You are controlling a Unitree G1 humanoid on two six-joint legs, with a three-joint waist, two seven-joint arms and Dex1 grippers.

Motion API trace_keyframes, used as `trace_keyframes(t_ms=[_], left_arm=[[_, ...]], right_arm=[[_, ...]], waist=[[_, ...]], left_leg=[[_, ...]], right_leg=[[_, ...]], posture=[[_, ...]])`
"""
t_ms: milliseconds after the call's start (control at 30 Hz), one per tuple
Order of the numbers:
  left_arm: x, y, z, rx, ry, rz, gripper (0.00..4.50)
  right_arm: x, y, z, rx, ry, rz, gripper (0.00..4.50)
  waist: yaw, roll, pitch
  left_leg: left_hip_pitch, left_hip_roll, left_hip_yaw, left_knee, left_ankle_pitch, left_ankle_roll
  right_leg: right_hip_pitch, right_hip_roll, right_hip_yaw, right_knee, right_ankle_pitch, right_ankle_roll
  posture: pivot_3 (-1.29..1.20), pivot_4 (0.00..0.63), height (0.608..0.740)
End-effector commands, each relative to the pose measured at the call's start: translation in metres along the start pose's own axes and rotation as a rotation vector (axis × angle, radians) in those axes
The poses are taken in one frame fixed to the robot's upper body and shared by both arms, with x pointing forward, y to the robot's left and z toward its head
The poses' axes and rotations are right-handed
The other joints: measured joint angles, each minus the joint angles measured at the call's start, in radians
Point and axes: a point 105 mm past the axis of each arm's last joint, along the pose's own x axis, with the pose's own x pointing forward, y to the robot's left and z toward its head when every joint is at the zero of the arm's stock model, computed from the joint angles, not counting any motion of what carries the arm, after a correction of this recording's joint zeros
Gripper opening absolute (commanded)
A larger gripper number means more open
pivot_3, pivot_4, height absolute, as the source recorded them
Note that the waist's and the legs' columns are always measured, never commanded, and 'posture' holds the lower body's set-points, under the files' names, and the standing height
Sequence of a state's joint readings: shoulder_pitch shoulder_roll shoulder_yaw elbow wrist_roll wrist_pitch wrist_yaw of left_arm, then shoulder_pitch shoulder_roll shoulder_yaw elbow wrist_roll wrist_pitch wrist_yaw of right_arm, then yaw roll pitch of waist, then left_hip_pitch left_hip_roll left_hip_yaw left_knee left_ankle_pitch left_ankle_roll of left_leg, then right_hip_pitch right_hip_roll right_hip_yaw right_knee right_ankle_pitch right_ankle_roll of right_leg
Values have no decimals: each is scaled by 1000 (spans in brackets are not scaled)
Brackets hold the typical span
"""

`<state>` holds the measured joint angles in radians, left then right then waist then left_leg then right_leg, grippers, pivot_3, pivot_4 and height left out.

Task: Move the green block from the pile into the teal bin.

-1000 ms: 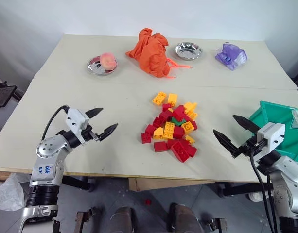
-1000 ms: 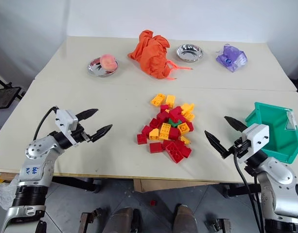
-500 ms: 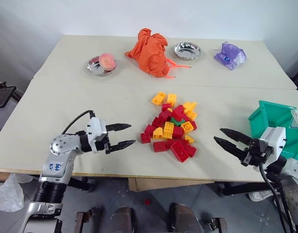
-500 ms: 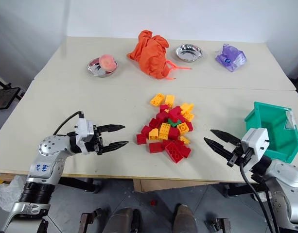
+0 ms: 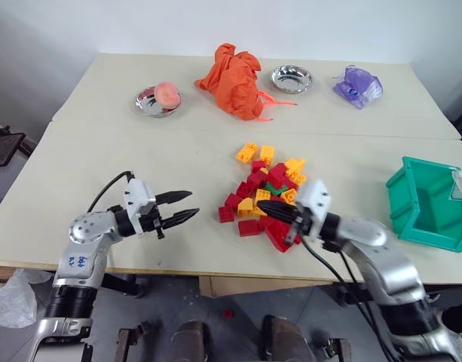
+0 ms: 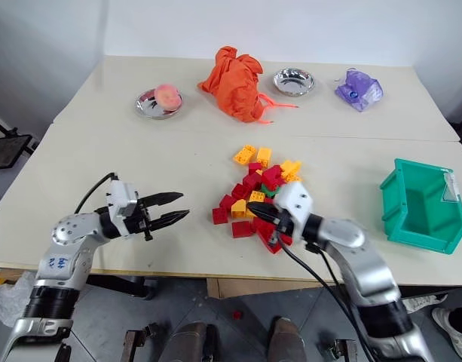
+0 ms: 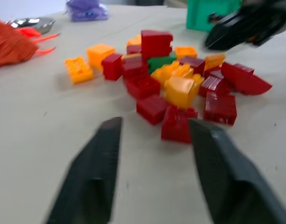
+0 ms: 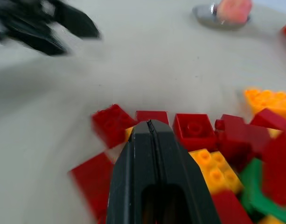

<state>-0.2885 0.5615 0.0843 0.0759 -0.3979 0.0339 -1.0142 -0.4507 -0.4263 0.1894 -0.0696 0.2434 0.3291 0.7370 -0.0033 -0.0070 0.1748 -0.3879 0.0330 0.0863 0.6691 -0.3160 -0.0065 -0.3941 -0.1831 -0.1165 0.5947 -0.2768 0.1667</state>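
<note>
Peeking out near the far middle of the pile (image 5: 267,199), the green block (image 5: 273,188) shows only a small flat green patch among red and yellow bricks. Right gripper (image 5: 264,205), jaws together, over the pile; left gripper (image 5: 187,207), jaws apart, left of it. Teal bin (image 5: 429,205) far right.

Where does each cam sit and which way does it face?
Head stereo pair: on the head, looking forward and down over the table; both arms show, with the left tool and right tool.
Left wrist: along its own parted fingers toward the pile.
Right wrist: along its shut fingers, over the pile's bricks.
Shared: both wrist views catch the green block and the other arm's tool.
</note>
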Motion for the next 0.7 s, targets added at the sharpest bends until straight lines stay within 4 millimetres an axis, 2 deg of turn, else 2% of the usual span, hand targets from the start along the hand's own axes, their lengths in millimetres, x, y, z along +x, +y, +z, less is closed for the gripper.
trace_keyframes(t_ms=[33, 100, 200, 300, 400, 533, 633, 700], left_arm=[[2, -2, 18, 51, -44, -6, 3766], [4, -5, 21, 44, -53, -12, 4432], [9, -8, 25, 34, -67, -20, 4470], [12, -10, 27, 21, -83, -27, 4470], [15, -10, 28, 13, -90, -25, 4470], [18, -10, 27, 10, -93, -32, 4470], [19, -9, 26, 6, -94, -32, 4470], [19, -9, 27, 7, -94, -33, 4470]], right_arm=[[16, -30, 3, -44, 18, -96, 0], [18, -51, 1, -56, 29, -147, 0], [12, -83, -6, -64, 57, -233, 0], [-6, -120, -13, -53, 94, -357, 0], [-18, -137, -22, -94, 153, -404, 0], [-14, -127, -9, -128, 88, -314, 0], [-13, -93, -7, -183, 84, -140, 0], [-18, -77, -7, -213, 94, -86, 0]], waist=[[0, 0, 0], [0, 0, 0], [-2, 0, 0], [-8, 0, 0], [-13, 0, 0], [-31, 0, 0], [-35, 0, 0], [-32, 0, 0]], left_leg=[[0, 0, 0, 0, 0, 0], [0, 0, 0, 0, 0, 0], [0, 0, 0, -1, 0, 0], [0, 0, 0, -2, 0, 0], [0, 0, 0, -2, 0, 0], [0, 0, 0, -3, 0, 0], [1, 0, 1, -4, 0, -1], [1, 0, 1, -4, 0, -1]], right_leg=[[0, 0, 0, 0, 0, 0], [0, 0, 0, 0, 0, 0], [0, 0, 0, -1, 0, 0], [0, 0, -1, -1, 0, 0], [0, 0, 0, -1, 0, 0], [0, 0, -1, -1, 0, 0], [0, 0, 0, -1, 0, 0], [0, 0, -1, -2, 0, 0]], posture=[[0, 150, 740], [0, 150, 740], [0, 150, 740], [0, 150, 740], [0, 150, 740], [0, 150, 740], [0, 150, 740], [0, 150, 740]])
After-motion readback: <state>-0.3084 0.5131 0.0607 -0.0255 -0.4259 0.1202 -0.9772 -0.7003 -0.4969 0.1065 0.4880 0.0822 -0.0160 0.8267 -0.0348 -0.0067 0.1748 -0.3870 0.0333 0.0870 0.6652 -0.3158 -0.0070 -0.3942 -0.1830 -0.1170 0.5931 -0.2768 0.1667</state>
